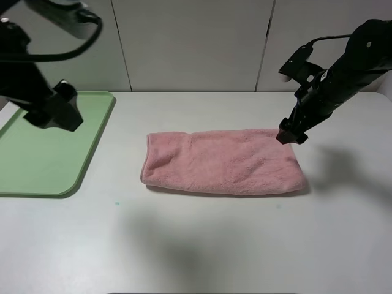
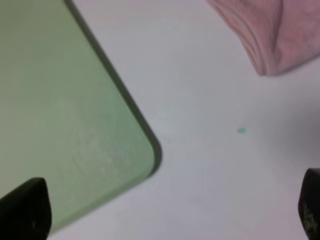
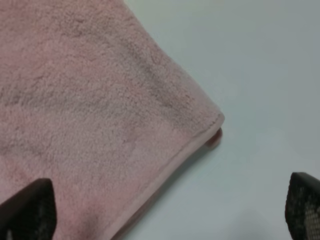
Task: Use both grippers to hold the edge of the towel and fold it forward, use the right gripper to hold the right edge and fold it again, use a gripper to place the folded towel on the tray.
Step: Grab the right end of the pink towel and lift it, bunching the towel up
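The pink towel (image 1: 223,162) lies folded in a long band in the middle of the table. My right gripper (image 1: 289,136) hangs open just above its far right corner. In the right wrist view the towel (image 3: 85,100) fills one side, its stitched hem (image 3: 170,165) runs to a corner, and the gripper (image 3: 165,210) has nothing between its fingers (image 3: 27,210). My left gripper (image 1: 61,113) is open over the green tray (image 1: 37,153), well left of the towel. The left wrist view shows the tray's rounded corner (image 2: 145,145), a towel corner (image 2: 265,35) and the open gripper (image 2: 167,210).
The white table (image 1: 202,245) stretches around the towel and tray. A wall of pale panels (image 1: 196,43) rises behind it. A tiny green speck (image 1: 116,203) lies on the table between tray and towel.
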{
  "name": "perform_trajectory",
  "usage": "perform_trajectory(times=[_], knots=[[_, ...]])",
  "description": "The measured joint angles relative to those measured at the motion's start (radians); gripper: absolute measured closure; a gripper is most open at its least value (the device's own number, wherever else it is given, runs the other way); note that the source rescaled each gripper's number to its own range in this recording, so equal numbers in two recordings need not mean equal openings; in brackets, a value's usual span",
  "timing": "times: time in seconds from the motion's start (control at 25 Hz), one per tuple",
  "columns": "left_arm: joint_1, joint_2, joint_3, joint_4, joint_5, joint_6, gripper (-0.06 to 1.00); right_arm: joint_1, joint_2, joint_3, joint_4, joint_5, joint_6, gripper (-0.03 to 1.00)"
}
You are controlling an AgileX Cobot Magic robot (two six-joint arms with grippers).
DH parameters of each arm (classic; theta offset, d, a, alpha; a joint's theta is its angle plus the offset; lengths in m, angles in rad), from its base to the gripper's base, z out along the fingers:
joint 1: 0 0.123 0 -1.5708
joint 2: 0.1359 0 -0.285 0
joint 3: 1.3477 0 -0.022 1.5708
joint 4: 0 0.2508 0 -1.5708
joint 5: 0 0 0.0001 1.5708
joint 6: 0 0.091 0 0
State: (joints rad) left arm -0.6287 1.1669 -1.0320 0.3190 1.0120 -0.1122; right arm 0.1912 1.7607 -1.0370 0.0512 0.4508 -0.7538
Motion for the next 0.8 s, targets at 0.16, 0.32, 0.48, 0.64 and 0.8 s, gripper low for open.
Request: perform_trajectory(times=[0.16, 0.32, 0.48, 0.64, 0.8], knots=[[0.000, -0.219, 0.138, -0.012, 0.002, -0.062, -0.05, 0.000, 0.000, 0.000, 0.000, 0.000, 0.000, -0.03], [0.000, -0.450, 0.240, -0.062, 0.003, -0.083, -0.05, 0.000, 0.000, 0.000, 0.000, -0.001, 0.000, -0.03], [0.000, -0.684, 0.327, -0.110, 0.008, -0.092, -0.05, 0.000, 0.000, 0.000, 0.000, -0.002, 0.002, -0.03], [0.000, -0.870, 0.407, -0.126, 0.055, -0.092, -0.05, 0.000, 0.000, 0.000, 0.000, -0.004, 0.020, -0.03], [0.000, -1.004, 0.469, -0.166, 0.105, -0.074, -0.05, 0.000, 0.000, 0.000, 0.000, -0.012, 0.026, -0.03]])
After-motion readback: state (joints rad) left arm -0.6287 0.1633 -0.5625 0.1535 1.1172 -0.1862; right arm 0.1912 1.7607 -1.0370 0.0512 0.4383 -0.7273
